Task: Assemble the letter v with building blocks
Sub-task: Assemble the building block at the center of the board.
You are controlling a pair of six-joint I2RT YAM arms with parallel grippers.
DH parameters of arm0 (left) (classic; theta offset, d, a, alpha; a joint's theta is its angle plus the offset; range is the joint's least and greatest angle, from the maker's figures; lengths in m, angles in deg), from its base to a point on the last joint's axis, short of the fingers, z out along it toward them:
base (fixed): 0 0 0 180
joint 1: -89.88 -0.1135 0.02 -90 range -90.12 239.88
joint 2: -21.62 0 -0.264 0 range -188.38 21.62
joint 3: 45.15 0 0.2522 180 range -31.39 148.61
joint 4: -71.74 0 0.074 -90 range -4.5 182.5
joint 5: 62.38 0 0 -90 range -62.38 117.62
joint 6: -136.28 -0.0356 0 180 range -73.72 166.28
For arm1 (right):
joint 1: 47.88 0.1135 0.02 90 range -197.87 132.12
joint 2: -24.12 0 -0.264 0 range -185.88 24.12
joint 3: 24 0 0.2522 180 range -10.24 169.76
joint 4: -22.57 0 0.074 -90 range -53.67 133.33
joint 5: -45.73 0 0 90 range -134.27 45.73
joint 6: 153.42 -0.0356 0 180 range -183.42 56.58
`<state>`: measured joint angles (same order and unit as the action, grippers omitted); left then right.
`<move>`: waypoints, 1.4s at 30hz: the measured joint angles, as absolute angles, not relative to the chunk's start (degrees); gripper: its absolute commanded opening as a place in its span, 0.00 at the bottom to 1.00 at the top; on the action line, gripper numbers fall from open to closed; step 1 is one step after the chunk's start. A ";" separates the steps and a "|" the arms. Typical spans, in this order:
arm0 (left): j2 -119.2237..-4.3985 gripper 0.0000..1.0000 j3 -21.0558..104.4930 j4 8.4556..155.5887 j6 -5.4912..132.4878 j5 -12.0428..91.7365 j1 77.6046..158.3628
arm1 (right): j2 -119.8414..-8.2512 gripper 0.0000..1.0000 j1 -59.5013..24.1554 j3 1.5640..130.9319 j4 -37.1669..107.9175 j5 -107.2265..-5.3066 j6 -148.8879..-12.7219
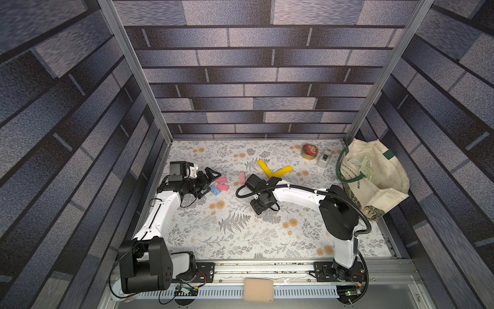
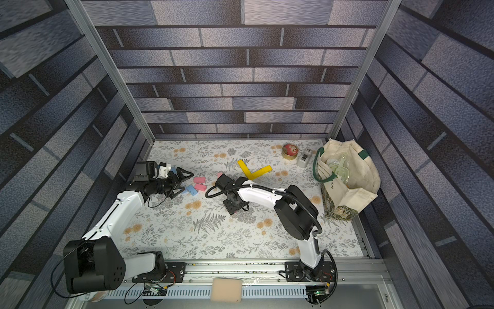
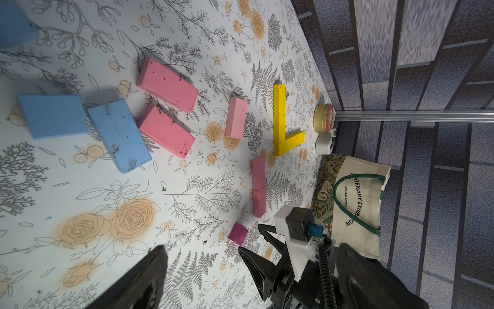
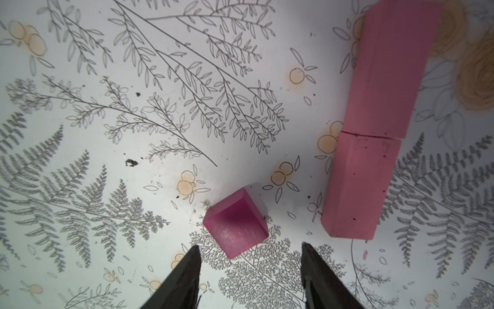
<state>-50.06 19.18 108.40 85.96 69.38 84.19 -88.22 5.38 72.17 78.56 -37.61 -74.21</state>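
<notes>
- My right gripper [image 4: 250, 247] stands half open, holding nothing; the magenta cube [image 4: 235, 222] lies just ahead of its tips
- My left gripper [image 2: 188, 182] gapes wide and empty, left of centre in both top views
- The cube looks light, stiff and matte, so I'd pinch two opposite flat faces
- Yellow bricks [image 1: 275, 170] form a V right of centre
- The tote bag [image 3: 358, 203] reads "ENTENARY EXHIB", "WILLIAM MORR"
</notes>
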 measured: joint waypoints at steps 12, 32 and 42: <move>-50.13 1.00 19.18 108.40 85.96 69.38 83.78 | -94.34 0.55 5.42 75.34 76.95 -38.36 -69.70; -51.72 1.00 19.18 108.38 85.96 69.40 83.03 | -93.02 0.54 5.42 72.61 73.95 -40.13 -68.41; -52.20 1.00 19.22 108.42 85.96 69.35 83.03 | -89.68 0.51 6.01 67.82 73.08 -40.48 -68.44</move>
